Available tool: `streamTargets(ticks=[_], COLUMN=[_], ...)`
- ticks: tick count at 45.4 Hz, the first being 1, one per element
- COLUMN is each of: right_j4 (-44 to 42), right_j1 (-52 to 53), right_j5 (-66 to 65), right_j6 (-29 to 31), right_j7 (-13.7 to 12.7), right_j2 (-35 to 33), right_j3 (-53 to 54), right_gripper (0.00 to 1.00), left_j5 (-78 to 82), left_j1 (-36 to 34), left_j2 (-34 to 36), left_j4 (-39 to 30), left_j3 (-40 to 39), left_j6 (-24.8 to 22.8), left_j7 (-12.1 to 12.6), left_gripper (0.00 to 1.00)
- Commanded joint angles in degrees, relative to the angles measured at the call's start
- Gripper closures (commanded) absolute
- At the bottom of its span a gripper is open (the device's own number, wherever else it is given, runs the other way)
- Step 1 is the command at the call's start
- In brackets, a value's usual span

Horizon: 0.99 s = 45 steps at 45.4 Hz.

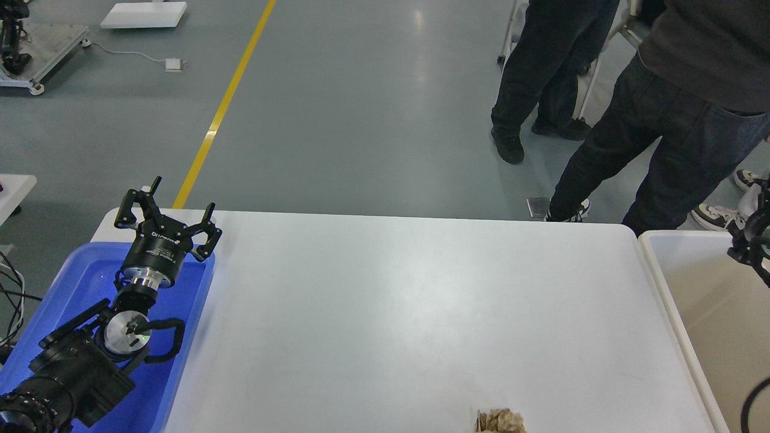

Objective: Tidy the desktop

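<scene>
Head view: left gripper (178,208) hangs over the far end of the blue tray (66,282), near the worktop's far left corner. Its fingers are spread wide, nothing between them, touching nothing that can be made out. White lettering runs across the black gripper body; too small to read.

Right gripper (752,237) enters at the right frame edge, above the off-white bin (662,282). Only a dark part shows; cannot tell how far it is open or whether it holds anything.

White worktop (415,313) fills the middle of the frame, long axis running left to right, rounded far corners visible. Blue tray sits against its left end, bin against its right end.

Small crumpled brownish object (499,421) lies on the worktop at the near edge, right of centre, cut off by the frame bottom.

Two people in dark trousers (637,138) stand on the grey floor beyond the far right corner. Yellow floor line (225,102) runs away at the left.
</scene>
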Motion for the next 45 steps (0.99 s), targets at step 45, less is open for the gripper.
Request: streamTargets(ticks=[45], right_j4=[13.6], right_j1=[-8.3], right_j5=[11.2], right_j6=[25.1], right_j7=[0.1], right_j2=[25.6], right_j3=[14.7], right_gripper=[0.0], left_j5=[0.0], left_j1=[0.0], left_j2=[0.0], left_j4=[0.0], left_j3=[0.0], left_j6=[0.0], left_j7=[0.0], left_gripper=[0.0])
